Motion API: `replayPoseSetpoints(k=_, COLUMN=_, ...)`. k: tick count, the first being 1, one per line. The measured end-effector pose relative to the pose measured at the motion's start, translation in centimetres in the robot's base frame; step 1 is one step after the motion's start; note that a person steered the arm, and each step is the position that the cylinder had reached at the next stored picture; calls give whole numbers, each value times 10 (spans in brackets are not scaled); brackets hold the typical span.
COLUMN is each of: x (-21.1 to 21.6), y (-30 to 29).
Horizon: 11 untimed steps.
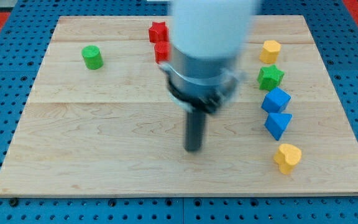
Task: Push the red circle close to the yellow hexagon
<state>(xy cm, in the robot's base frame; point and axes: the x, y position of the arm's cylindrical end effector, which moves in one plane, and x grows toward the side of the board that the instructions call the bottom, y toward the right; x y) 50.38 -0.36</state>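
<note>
A red block [161, 51], likely the red circle, sits near the view's top centre, its right side hidden behind my arm. The yellow hexagon [270, 50] lies at the upper right. My tip [193, 149] is moving over the board's middle, well below the red block and to the left of the hexagon, touching no block. The arm's pale body covers the board's top centre.
A red star [158, 31] sits just above the red block. A green circle [92, 57] lies at upper left. Down the right side run a green star [270, 77], a blue cube [276, 99], a blue triangle [278, 124] and a yellow heart [288, 157].
</note>
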Motion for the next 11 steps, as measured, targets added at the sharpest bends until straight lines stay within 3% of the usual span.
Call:
replayPoseSetpoints(k=1, x=-89, y=-51)
replayPoseSetpoints(k=2, x=-146, y=-85)
replayPoseSetpoints(k=3, x=-189, y=-53)
replayPoseSetpoints(k=5, x=-192, y=5)
replayPoseSetpoints(k=6, x=-194, y=-51)
replayPoseSetpoints(k=10, x=-228, y=133)
replayPoseSetpoints(k=11, x=-241, y=136)
